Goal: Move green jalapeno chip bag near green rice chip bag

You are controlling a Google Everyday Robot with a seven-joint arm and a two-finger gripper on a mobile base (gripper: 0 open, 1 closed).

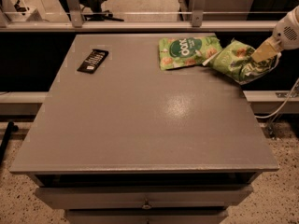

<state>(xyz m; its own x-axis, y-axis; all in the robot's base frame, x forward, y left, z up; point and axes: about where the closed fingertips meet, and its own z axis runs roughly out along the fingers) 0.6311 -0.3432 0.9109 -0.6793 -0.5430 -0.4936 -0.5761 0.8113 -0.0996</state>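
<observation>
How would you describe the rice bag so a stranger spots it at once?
Start at the grey table and go to its far right corner. The rice bag lies flat there, with a dark round logo, unlike the crinkled jalapeno bag in the hand beside it.

Gripper [264,54] at upper right edge of frame. Grey table [131,125] fills mid frame, w/ glare patch right of centre. Flat black item w/ white markings [92,61] lies angled, upper left of tabletop. Drawer knob [146,204] at bottom centre. White cable [286,99] at right edge. Speckled floor [18,195] in bottom corners.
</observation>
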